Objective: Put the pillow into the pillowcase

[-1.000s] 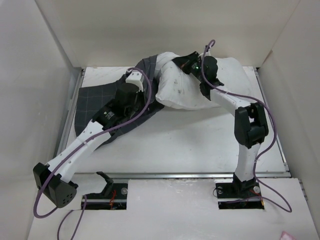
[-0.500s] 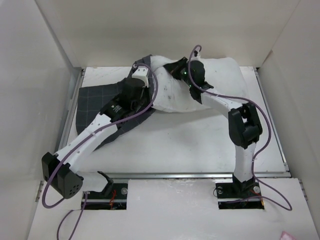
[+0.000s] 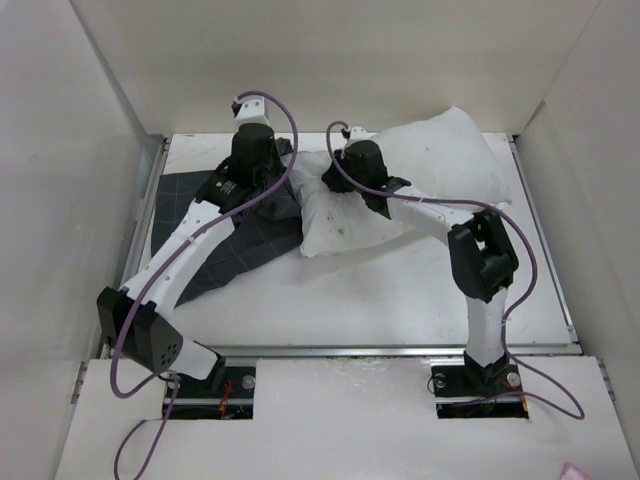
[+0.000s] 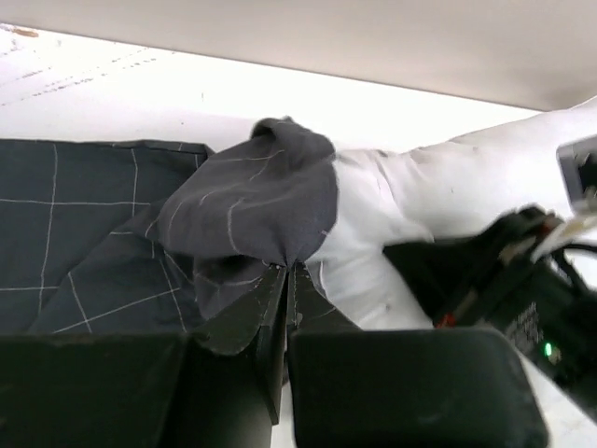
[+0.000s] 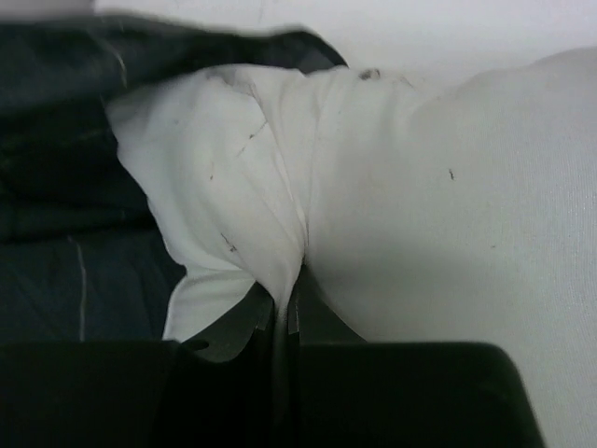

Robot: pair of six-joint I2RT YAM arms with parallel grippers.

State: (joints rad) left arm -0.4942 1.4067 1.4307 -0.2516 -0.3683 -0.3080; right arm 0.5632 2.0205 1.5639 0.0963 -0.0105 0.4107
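The white pillow [image 3: 420, 175] lies at the back of the table, its left end against the dark checked pillowcase [image 3: 215, 235]. My left gripper [image 3: 275, 170] is shut on a fold of the pillowcase [image 4: 252, 201] at its open edge, which lies over the pillow's corner [image 4: 373, 215]. My right gripper [image 3: 335, 175] is shut on a pinch of the pillow [image 5: 270, 224] near its left end, with the pillowcase [image 5: 65, 187] dark to its left. The two grippers are close together.
White walls [image 3: 100, 120] enclose the table on the left, back and right. A metal rail [image 3: 400, 350] runs along the near edge, with the arm bases in front of it. The right arm [image 3: 480, 260] stands over the right half.
Both grippers moved left. The right gripper dragged the pillow's left end toward the pillowcase. The left gripper lifted and carried the pillowcase edge back and left.
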